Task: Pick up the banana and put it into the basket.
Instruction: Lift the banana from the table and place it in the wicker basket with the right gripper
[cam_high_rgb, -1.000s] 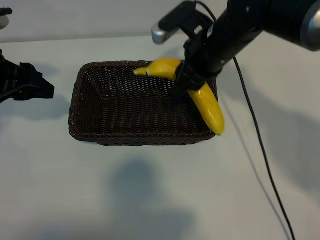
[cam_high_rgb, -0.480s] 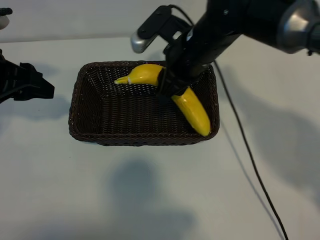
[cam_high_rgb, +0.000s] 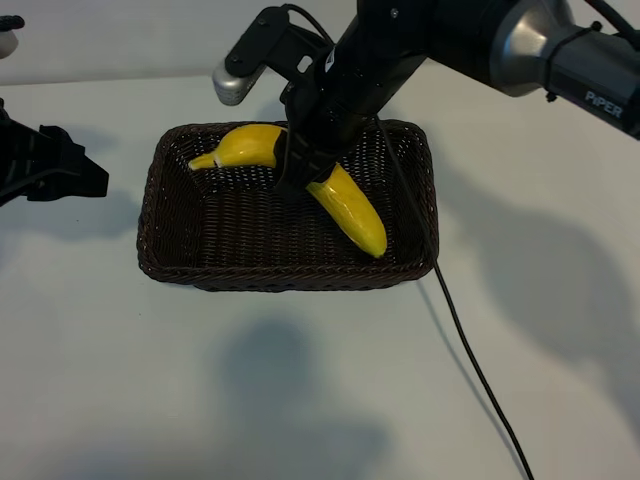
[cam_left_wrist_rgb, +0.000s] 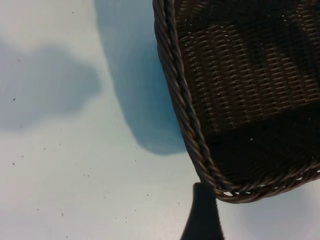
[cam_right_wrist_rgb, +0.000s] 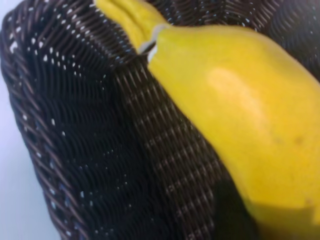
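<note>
One banana (cam_high_rgb: 345, 200) hangs clamped in my right pincer (cam_high_rgb: 300, 170) over the wicker basket (cam_high_rgb: 160, 215); my left pincer (cam_high_rgb: 50, 165) sits spread, far left.

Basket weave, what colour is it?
Dark brown, on the rectangular woven wicker basket; the left wrist view shows it best.

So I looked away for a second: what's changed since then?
The right claw, shut on the banana, carried it leftward in the exterior view, from overhanging the basket's right rim to fully over its inside. Basket and left claw stayed put.
</note>
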